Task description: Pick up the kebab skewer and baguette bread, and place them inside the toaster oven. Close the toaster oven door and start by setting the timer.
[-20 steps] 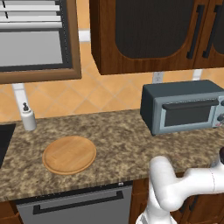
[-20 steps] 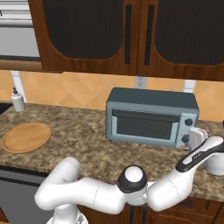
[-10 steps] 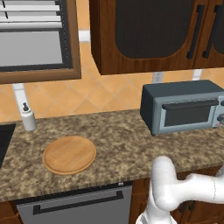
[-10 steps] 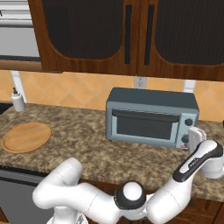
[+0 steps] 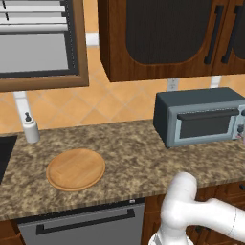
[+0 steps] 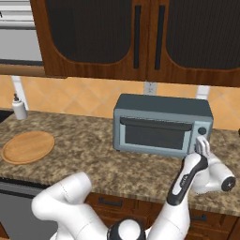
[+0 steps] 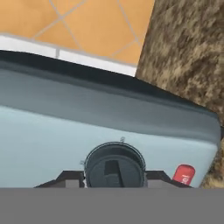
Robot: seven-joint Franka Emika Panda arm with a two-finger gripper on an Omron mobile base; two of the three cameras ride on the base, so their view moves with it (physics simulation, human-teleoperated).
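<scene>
Timer knob: small, rigid, round, likely slick; take hold across rim. Claw narrowly parted, tips flanking knob; contact unclear. Toaster oven door shut.

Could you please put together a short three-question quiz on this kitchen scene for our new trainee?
1. True or false: the toaster oven door is shut.
2. What lies on the round wooden board? A) a loaf B) a skewer C) nothing
3. Fill in: in the hand view, the gripper has its jaws on either side of a dark round ____ on the toaster oven.

Key: 1 true; 2 C; 3 knob.
</scene>
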